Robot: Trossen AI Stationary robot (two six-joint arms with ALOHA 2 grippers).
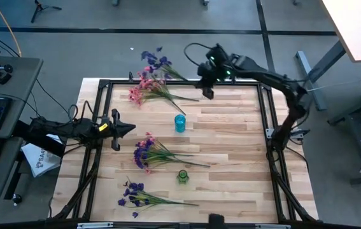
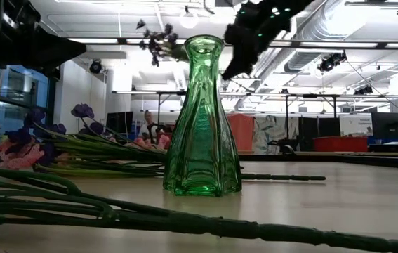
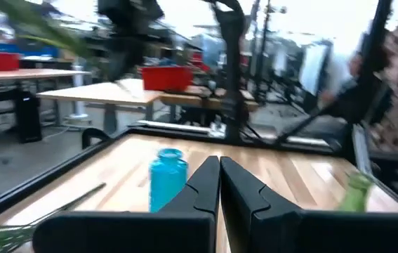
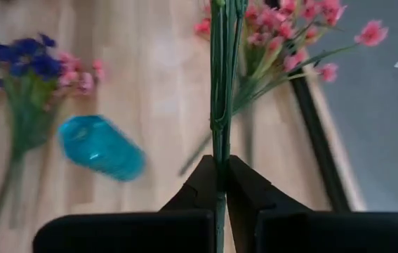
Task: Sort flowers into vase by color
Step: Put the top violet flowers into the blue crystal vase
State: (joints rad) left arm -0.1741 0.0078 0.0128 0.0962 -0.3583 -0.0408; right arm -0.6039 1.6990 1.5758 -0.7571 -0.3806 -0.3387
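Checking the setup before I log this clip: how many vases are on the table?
2. A blue vase stands near the table's middle, just below the pink bunch. A green vase stands nearer the front edge, between the two lower flower bunches. None looks hidden.

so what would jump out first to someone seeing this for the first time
Probably the right end effector at the table's far edge, shut on a green flower stem above the pink flowers. Next, the blue vase mid-table and the green vase nearer the front, with loose bunches lying around them.
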